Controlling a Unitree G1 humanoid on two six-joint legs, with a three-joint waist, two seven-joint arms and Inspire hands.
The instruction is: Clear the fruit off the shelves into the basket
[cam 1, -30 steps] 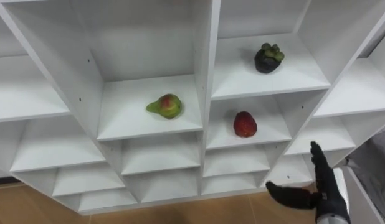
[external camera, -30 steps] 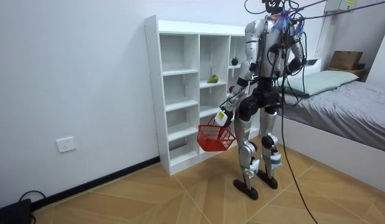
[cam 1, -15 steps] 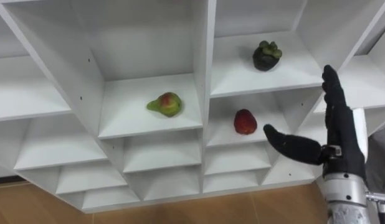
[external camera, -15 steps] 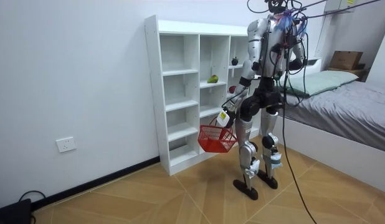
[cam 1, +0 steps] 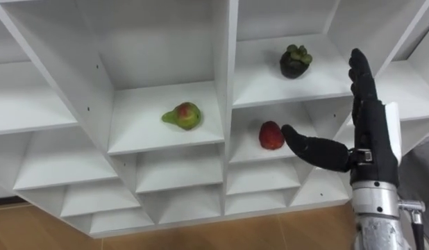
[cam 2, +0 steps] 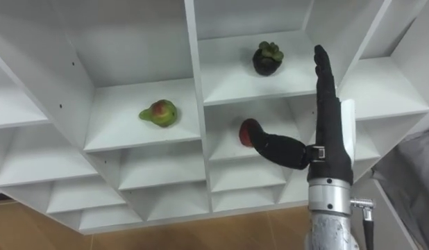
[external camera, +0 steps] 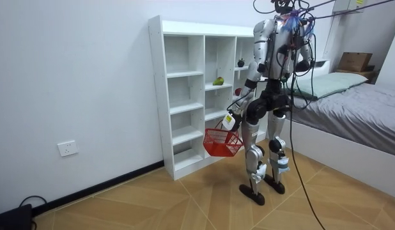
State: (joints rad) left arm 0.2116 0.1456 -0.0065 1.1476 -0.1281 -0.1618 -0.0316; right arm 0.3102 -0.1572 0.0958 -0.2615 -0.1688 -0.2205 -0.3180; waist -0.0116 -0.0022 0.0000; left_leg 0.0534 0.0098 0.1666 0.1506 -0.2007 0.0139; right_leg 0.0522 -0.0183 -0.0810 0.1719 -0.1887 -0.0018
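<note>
Right hand (cam 1: 373, 142) open, thumb just beside the red fruit (cam 1: 270, 135) in the closet (cam 1: 225, 69); left hand (external camera: 229, 121) grips the basket (external camera: 222, 143).

Colour key: a, white board shelf unit (cam 1: 228, 69), plain | b, green pear-shaped fruit (cam 1: 183, 115), blushed red | c, deep red oval fruit (cam 1: 269, 136), unpatterned | d, dark purple round fruit (cam 1: 296, 62), green leafy cap | e, right hand (cam 1: 367, 146), black, white back plate, silver wrist | f, red wire basket (external camera: 222, 142), open mesh | g, tan wooden floor (external camera: 185, 204), herringbone.
</note>
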